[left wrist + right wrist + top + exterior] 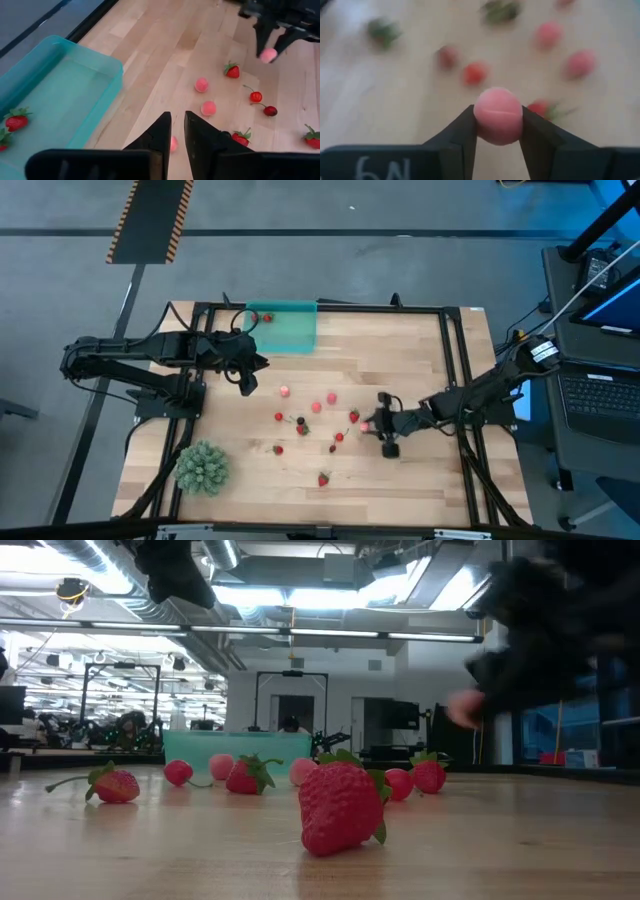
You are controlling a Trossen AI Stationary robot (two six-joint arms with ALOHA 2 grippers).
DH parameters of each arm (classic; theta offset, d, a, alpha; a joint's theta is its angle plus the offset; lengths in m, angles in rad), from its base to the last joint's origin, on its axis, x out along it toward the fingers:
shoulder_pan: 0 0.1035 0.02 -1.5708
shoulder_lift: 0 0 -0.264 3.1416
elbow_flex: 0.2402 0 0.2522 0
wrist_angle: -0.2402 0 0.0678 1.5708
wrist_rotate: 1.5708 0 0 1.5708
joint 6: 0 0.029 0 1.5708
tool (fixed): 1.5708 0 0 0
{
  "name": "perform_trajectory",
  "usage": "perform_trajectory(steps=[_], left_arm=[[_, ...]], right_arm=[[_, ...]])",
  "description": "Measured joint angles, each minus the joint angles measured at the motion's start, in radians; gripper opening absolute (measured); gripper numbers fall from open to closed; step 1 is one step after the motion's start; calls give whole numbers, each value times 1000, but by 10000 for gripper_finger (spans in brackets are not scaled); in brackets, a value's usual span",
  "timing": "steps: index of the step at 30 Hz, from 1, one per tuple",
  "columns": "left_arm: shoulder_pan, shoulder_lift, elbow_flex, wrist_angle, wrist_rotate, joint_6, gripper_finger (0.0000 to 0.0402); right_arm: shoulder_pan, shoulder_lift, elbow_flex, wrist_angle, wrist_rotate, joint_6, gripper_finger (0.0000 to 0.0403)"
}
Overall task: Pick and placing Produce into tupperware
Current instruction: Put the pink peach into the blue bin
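L gripper point(246, 385): fingers nearly shut, empty, hovering just off the near corner of the tupperware point(290, 330), over bare tabletop. Two strawberries point(15, 121) already in the tub, seen in L wrist view. Pink fruit point(285, 391) on the table just beside L gripper.

Mid-table: loose scatter of produce — red strawberry point(354, 416) and more small red pieces, cherries w/ stems point(256, 96), strawberry at front edge point(323, 478). Spiky green ball point(203, 466) at front L corner, not part of job.

R gripper point(381, 423): clamped on pink round fruit point(498, 115), pinched between both fingers, lifted clear of table per L wrist view. At R edge of the scatter.

Key relation: tub lies at far L corner, diagonally away from R gripper, w/ the whole scatter between. Tub's long axis runs L–R along far edge. L arm much nearer the tub; R arm has the long carry, prob. across the loose fruit and toward L arm's space. Risk of crowding there.
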Motion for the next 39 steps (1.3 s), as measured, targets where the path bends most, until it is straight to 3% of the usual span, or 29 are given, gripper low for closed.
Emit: perform_trajectory(steps=[8,16,22,29,39], left_arm=[[0,0,0,-2,0,-3,65],[0,0,0,-84,0,0,123],[0,-1,0,-100,0,0,140],[0,-1,0,-109,0,1,141],[0,-1,0,-114,0,1,141]], right_arm=[[-227,0,296,-234,11,-221,123],[-470,91,645,-399,-165,-382,123],[-624,295,961,-571,-200,-457,123],[-748,589,1309,-760,-352,-447,123],[-834,962,1735,-959,-361,-397,125]])
